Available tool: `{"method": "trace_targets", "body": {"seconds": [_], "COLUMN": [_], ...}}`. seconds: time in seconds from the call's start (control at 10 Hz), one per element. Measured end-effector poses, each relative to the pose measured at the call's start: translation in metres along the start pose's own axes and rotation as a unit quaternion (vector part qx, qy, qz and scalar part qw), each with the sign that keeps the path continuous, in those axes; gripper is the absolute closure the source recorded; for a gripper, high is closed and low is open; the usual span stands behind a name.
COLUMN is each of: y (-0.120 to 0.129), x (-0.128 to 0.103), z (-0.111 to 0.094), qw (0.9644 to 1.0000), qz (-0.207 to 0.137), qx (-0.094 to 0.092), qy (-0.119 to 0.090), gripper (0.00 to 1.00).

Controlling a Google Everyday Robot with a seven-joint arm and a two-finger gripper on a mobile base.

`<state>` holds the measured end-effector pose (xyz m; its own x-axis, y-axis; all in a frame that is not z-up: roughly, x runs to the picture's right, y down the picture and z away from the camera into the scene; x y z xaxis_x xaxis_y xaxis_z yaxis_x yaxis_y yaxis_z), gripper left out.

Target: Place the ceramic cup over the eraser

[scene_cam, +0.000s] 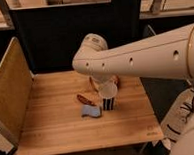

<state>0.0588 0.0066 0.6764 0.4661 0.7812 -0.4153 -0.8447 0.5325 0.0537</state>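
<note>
- The white arm reaches in from the right across the wooden worktop; its claw sits low behind the wrist, mostly hidden, clamped on the ceramic cup
- The cup hangs right above the eraser; the striped block stands upright near the worktop's middle, its top at the cup's lower edge; whether cup and eraser touch, I cannot tell
- Just left of the eraser lies a flat light-blue piece; behind that, a reddish-brown oval thing
- A reddish-brown bowl peeks out behind the cup
</note>
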Motion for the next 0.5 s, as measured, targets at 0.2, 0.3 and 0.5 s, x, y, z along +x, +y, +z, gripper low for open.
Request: {"method": "trace_targets", "body": {"seconds": [0.2, 0.3, 0.5], "y": [-0.002, -0.005, -0.006], "x": [0.001, 0.004, 0.007], "z": [0.010, 0.018, 0.029], "qw": [0.9999, 0.9998, 0.9994], "qz": [0.005, 0.011, 0.020], "qx": [0.002, 0.001, -0.004], "qy": [0.009, 0.018, 0.029], "gripper": [1.00, 1.00, 1.00]}}
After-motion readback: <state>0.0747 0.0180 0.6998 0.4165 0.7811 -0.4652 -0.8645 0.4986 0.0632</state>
